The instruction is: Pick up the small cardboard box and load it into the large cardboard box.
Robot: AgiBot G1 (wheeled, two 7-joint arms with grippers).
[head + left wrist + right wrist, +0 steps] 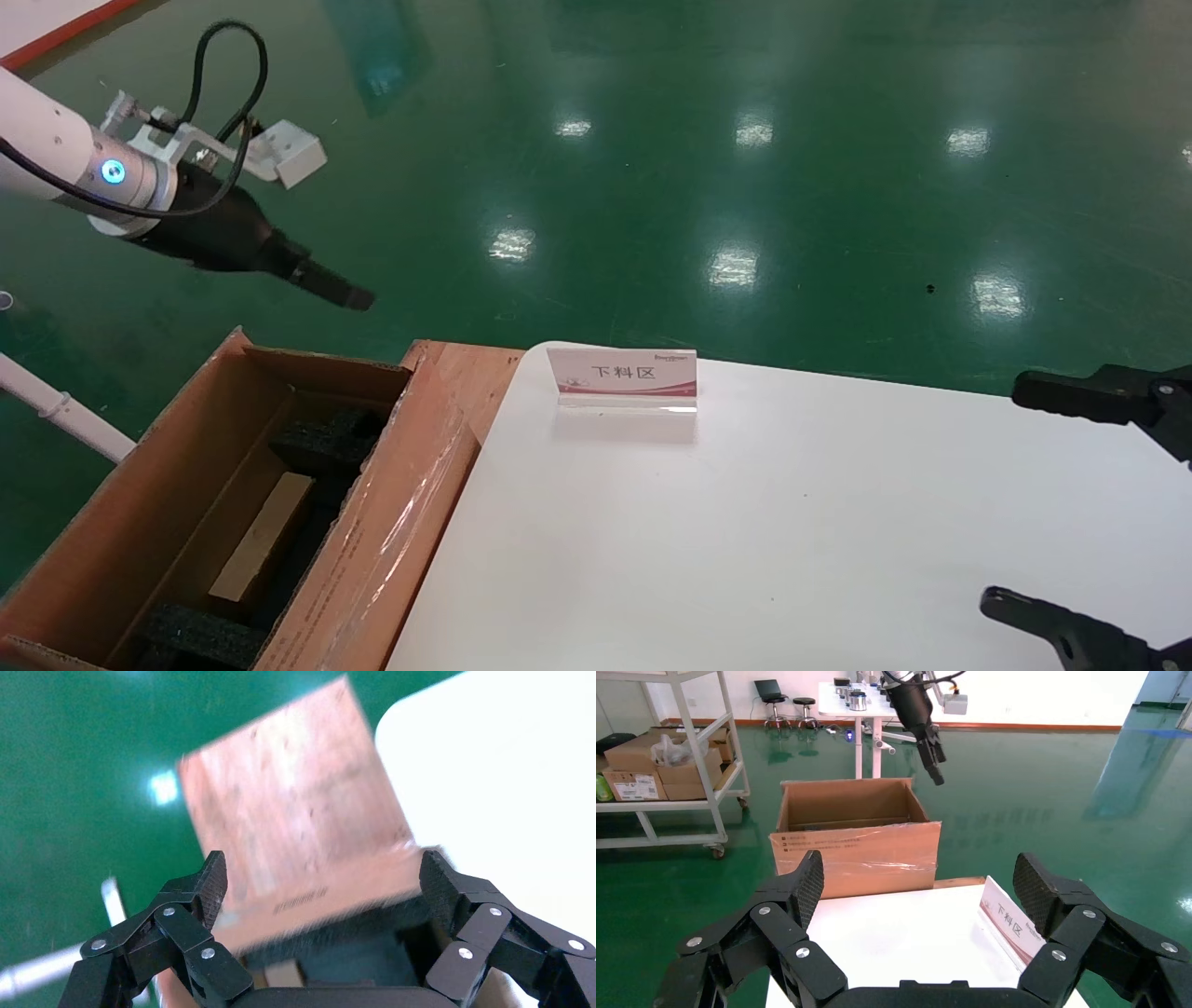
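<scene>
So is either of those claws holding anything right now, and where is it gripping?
Nothing is held. The left gripper hangs open above the large box, and the right gripper is open over the table. The small box lies inside the large box.

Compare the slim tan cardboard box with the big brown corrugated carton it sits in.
The slim tan cardboard box is flat, narrow and closed; the big brown corrugated carton is long, deep and open-topped. The slim box lies inside, between black foam blocks; the carton stands beside the white table, with shiny clear tape on its wall. Both are plain cardboard.
</scene>
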